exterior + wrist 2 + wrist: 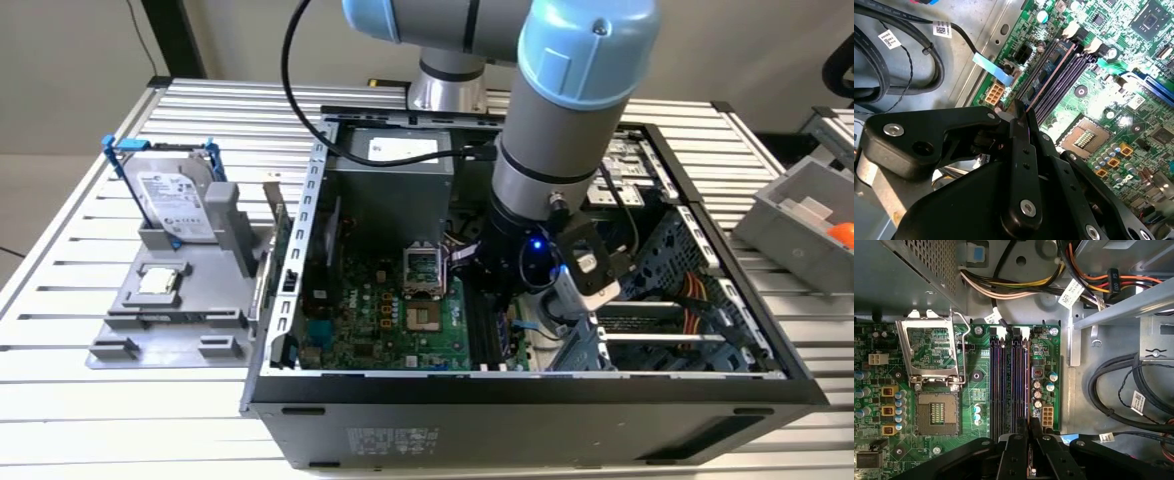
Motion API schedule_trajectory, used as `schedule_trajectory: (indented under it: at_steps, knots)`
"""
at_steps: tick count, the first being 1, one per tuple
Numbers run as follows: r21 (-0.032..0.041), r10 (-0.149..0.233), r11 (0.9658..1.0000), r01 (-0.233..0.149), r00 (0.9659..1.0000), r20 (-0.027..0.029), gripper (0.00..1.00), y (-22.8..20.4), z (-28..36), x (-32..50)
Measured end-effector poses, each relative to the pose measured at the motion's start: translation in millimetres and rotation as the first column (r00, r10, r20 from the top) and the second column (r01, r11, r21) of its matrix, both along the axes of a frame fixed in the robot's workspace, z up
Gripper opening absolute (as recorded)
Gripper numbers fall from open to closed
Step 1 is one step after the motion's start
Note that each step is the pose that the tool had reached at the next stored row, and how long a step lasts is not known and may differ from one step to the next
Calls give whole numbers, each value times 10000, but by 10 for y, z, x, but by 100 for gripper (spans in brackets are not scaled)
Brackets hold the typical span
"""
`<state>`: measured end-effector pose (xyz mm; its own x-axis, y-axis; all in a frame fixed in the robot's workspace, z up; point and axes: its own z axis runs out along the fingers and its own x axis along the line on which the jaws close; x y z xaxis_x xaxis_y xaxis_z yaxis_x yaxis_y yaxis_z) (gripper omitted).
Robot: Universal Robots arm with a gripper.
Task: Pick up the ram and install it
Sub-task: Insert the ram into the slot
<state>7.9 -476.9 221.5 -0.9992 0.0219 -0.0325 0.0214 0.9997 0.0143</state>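
An open computer case [534,385] sits in the middle of the counter [80,420] in the exterior view, with the motherboard [387,325] lying flat on its floor in the lower centre of the frame. The power supply [387,175] stands behind the motherboard, toward the upper centre. The arm [567,130] reaches down from the top of the frame into the case, just right of the CPU socket [424,268]. Left of the case, a holder [167,310] rests on the counter, carrying an upright hard drive [174,200] and, before it, a small chip [160,281]. A bin [801,215] sits at the right edge. In the first wrist view, the memory slots [1009,385] run beside the CPU socket [936,412].
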Motion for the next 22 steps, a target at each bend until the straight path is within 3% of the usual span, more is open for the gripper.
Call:
schedule_trajectory:
  at_steps: [7, 22]
  knots:
    - [-4, 0, 10000, 0, 10000, -7, 0, 17, -34, 0]
    - [-3, -18, 10000, 18, 10000, -10, 0, 33, -37, 0]
